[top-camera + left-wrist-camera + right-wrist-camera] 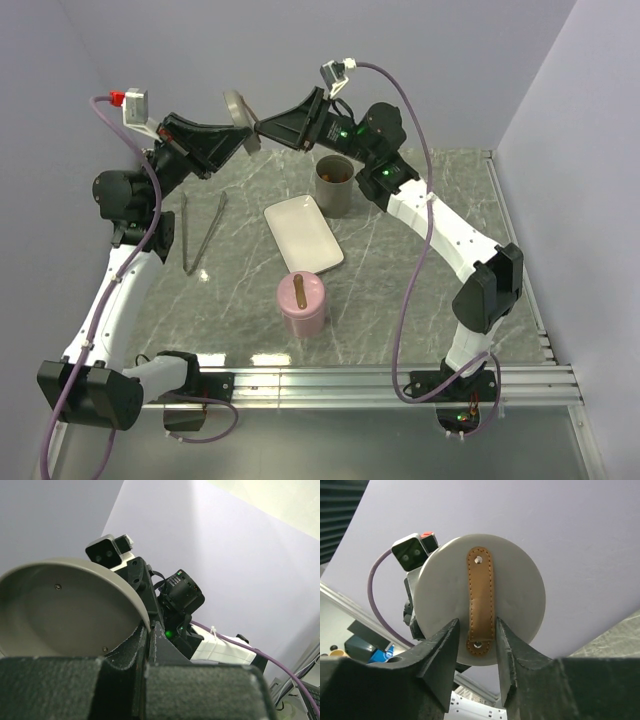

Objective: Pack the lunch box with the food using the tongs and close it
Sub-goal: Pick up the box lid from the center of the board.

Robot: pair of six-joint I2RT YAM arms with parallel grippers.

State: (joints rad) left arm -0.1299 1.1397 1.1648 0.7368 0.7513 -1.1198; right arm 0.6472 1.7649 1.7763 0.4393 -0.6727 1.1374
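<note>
So the packing looks done, and this is the closing step, caught mid handover. Up in the air, behind and to the left of the lunch box [334, 195], the left gripper [238, 135] has its jaws clamped on the rim of the lid [520, 595] and holds it on edge, underside facing its own camera. The right gripper [477, 635] comes at it from the lunch box side. Its jaws are set fairly narrow and straddle the lower end of the brown strap handle [480, 580]. There's a sliver of gap on one side, so it doesn't look like a real pinch yet.

Judging from that, the next move is for the right jaws to bite the strap properly. Then the left lets go and backs off, and the lid gets turned flat and lowered onto the lunch box. It has to land square on the rim or it'll sit crooked.

The food [337, 172] seems to be inside already, with brownish bits showing at the mouth of the lunch box.

Other stuff on the tabletop [400, 290]:
- The tongs [188, 262] lie well left of the lunch box.
- The white tray [303, 232] sits just in front-left of it, with nothing showing on it.
- A pink canister [302, 310] with its own strap lid stands further in front of it.

None of that blocks the way down; the likelier trouble is the two wrists, crowded together behind and left of the lunch box
</note>
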